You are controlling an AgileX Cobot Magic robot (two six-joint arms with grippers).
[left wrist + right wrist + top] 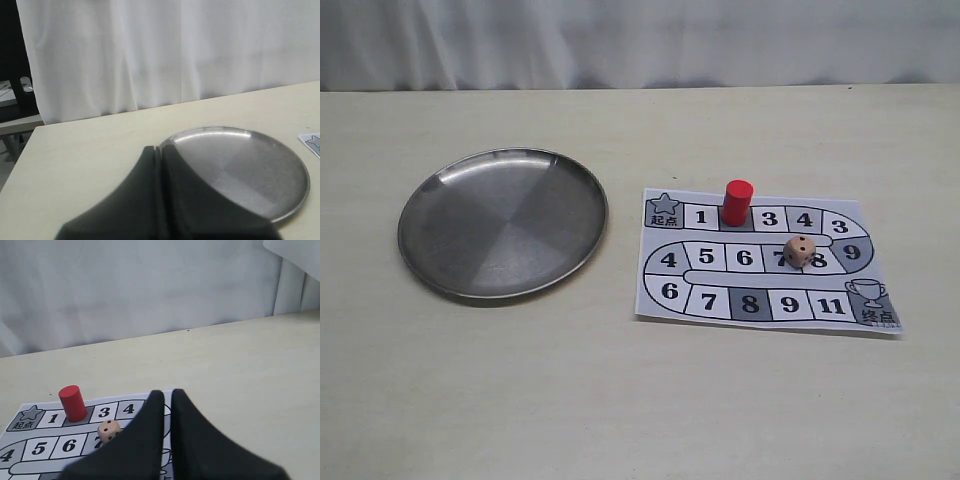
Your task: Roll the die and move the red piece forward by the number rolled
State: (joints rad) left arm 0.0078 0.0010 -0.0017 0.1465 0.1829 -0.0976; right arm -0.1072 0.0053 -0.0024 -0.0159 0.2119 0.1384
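The red piece (pixel 737 202) stands upright on the paper game board (pixel 750 305), on the square between 1 and 3. The die (pixel 799 252) rests on the board's middle row, over squares 7 and 8. Neither gripper shows in the exterior view. In the right wrist view my right gripper (pixel 164 392) is shut and empty above the board (pixel 50 445), with the red piece (pixel 73 403) and the die (pixel 109 430) off to one side of it. My left gripper (pixel 161 148) is shut and empty, its tips at the rim of the steel plate (pixel 240 165).
A round steel plate (pixel 503 223) lies empty on the pale table, left of the board. A white curtain hangs behind the table's far edge. A corner of the board (pixel 311 142) shows beyond the plate in the left wrist view.
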